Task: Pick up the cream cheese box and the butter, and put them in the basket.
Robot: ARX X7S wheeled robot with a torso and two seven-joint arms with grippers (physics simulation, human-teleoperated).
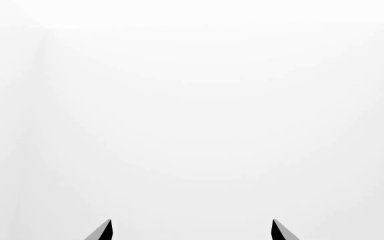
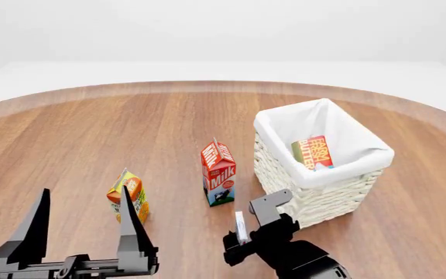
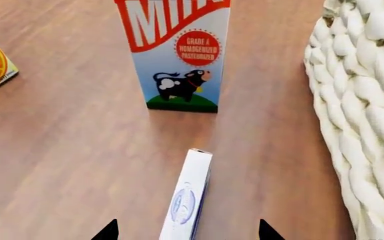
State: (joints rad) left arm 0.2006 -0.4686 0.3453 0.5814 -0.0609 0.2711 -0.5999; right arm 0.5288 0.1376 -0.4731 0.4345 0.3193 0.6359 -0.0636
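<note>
- Cream cheese box (image 3: 187, 200) between spread fingertips of right hand (image 2: 243, 229), ungrasped, near milk carton (image 2: 218, 172).
- Butter (image 2: 313, 152) inside basket (image 2: 316, 192).
- Left hand (image 2: 83, 224) released, raised.

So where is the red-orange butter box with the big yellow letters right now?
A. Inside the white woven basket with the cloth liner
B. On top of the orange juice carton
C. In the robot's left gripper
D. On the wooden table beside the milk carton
A. In the head view the red-orange butter box lies inside the white woven basket, against its cloth liner, not on the table or in a gripper.
</note>
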